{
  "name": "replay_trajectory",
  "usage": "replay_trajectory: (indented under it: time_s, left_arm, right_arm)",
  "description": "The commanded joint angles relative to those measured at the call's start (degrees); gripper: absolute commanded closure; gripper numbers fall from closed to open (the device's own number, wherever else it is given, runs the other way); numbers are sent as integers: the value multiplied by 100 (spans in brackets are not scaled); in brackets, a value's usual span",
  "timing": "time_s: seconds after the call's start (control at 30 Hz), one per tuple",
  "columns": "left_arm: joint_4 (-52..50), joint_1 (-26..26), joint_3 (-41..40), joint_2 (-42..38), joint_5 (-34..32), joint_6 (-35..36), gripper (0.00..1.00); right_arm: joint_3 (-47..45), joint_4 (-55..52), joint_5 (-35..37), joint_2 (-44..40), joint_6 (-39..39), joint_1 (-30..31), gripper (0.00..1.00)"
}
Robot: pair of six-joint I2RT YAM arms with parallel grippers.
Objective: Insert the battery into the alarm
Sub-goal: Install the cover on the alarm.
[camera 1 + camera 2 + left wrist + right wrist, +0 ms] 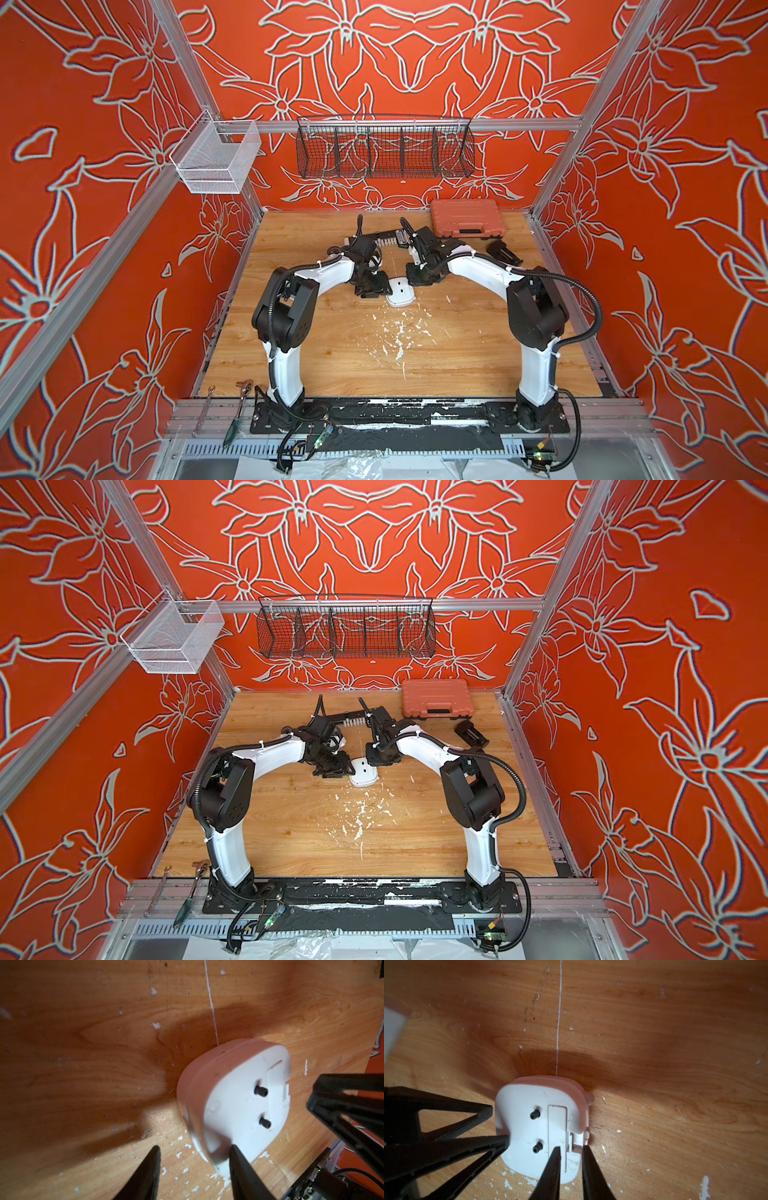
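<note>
Lying face down on the wooden table (pixel 457 357), the white alarm (pixel 400 293) shows its plain back upward. The left gripper (pixel 194 1147) is half open, holding nothing, one fingertip (pixel 235 1153) against the alarm's rim. The right gripper (pixel 571 1148) is nearly closed over the battery cover (pixel 557 1126) corner; whether it pinches anything is unclear.

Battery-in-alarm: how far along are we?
Done: alarm lies back-up on the table. In hand: left gripper, jaws open, touches its edge; right gripper, jaws narrow, sits at the battery cover latch end. Left: cover looks still on; battery not visible anywhere, so insertion remains.
</note>
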Motion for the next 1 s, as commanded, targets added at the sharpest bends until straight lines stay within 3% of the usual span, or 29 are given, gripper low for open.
replay_trajectory:
  time_s: [0.0, 0.53, 0.73, 0.97]
  left_arm:
    - [-428, 5, -100, 222, -265, 89, 49]
    - [-476, 5, -83, 194, -297, 99, 49]
    - [-326, 4, -159, -143, -151, 60, 49]
    - [-85, 53, -170, -763, 163, -57, 46]
  right_arm:
    - [-114, -120, 17, 192, -34, -34, 79]
    - [-350, 24, 123, 134, -34, -34, 78]
    - [-352, 111, 371, -452, -227, 10, 66]
    - [-554, 152, 466, -671, -264, 163, 42]
